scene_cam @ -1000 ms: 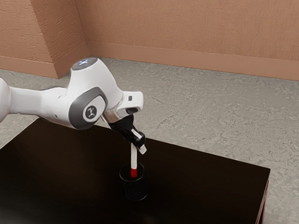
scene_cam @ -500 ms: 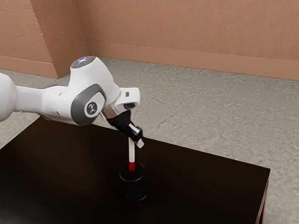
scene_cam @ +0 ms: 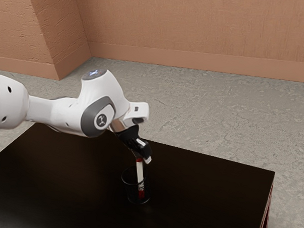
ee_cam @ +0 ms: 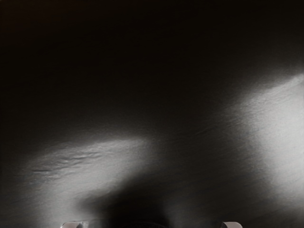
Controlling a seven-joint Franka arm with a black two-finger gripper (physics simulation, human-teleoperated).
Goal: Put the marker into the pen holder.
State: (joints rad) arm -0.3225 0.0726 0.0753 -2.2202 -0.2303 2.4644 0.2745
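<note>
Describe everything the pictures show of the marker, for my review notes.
The marker is a slim stick with a white barrel, red at both ends, with some dark print low on the white. It looks smooth, perhaps plastic. It stands nearly upright, lower end down inside the see-through, dark-rimmed pen holder, upper part rising above the rim. The fingers stand wide apart, close about its upper end and not clamped on it; whether either one touches it, I cannot tell.

Arm (scene_cam: 66,112) — cropped by exterior view's edge
</note>
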